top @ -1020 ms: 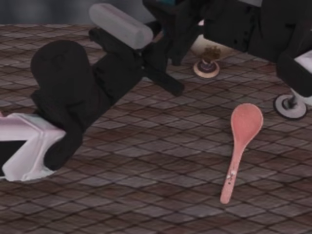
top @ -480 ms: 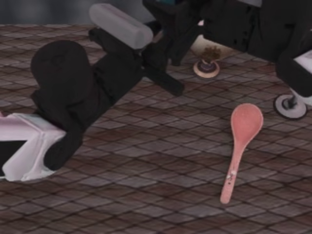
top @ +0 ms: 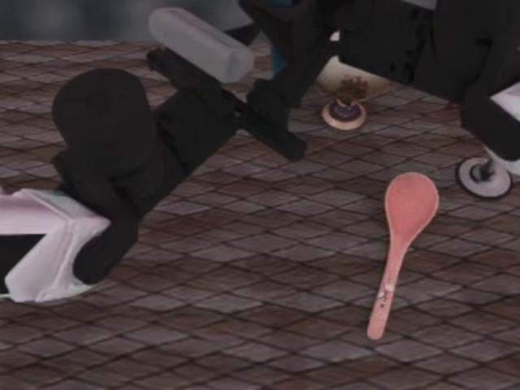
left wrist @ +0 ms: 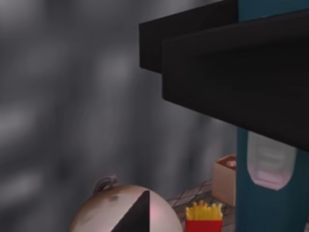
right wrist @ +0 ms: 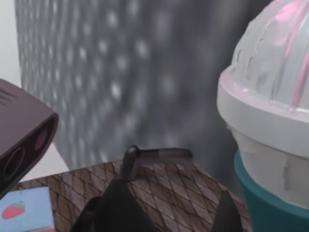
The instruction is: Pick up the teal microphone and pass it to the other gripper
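The teal microphone (top: 276, 61) hangs above the table's far middle, mostly hidden by both grippers in the top view. My right gripper (top: 286, 36) is shut on its handle. In the left wrist view two black fingers (left wrist: 231, 77) clamp the teal handle (left wrist: 270, 203), just above its white switch strip. The round white head (right wrist: 270, 92) looms large in the right wrist view. My left gripper (top: 272, 93), with the grey cylinder (top: 199, 41) on top, is open right beside the handle. One of its fingers (left wrist: 140, 215) stands apart from the handle; the other is hidden.
A pink spoon (top: 402, 244) lies on the tiled table to the right. A cream footed pot (top: 348, 89) stands under the grippers at the back, and a white stand (top: 483, 175) sits at the right edge. A fries box (left wrist: 203, 220) and a brown box (left wrist: 224, 179) stand farther back.
My left gripper has shifted slightly, and a strip of the teal handle now shows beside its fingers in the top view. The right arm has hardly moved.
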Robot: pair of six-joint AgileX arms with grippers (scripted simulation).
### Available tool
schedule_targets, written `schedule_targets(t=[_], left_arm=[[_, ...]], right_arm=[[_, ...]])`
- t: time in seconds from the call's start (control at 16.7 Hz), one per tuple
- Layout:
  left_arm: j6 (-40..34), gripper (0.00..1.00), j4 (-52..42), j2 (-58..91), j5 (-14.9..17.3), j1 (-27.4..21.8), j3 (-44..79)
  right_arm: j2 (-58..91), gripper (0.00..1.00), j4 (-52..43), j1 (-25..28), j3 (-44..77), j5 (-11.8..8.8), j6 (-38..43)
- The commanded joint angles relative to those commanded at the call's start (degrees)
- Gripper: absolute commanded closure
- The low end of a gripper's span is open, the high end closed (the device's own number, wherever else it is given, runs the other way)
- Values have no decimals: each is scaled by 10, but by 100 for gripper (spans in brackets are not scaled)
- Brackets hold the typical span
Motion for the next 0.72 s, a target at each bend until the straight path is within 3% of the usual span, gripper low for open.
schedule_targets(t=[0.54,0.72], left_arm=[[3,0,0,5,-3,4,-7],[3,0,-3,-37,4,15,-48]], right_arm=[[-5,100,0,-2,4,3,-1],[-19,100,0,-21,-12,-18,4]])
